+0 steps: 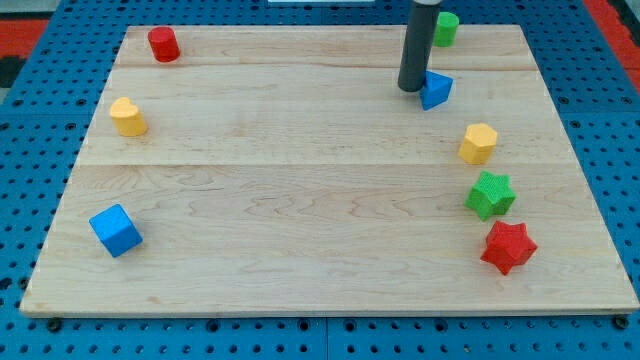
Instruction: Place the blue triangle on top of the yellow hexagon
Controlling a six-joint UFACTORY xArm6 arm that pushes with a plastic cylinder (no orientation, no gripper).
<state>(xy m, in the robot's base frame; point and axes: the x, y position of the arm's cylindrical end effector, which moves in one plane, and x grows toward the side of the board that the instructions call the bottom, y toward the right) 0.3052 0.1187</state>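
The blue triangle point(436, 90) lies near the view's top right on the wooden board point(300, 180). My tip point(411, 88) is at the triangle's left side, touching or almost touching it. The yellow hexagon point(478, 143) stands below and to the right of the triangle, about a block's width away from it.
A green block point(446, 28) stands above the triangle, partly behind the rod. A green star point(490, 195) and a red star point(508, 247) lie below the hexagon. A red cylinder point(163, 44), a yellow heart point(127, 117) and a blue cube point(115, 230) are at the left.
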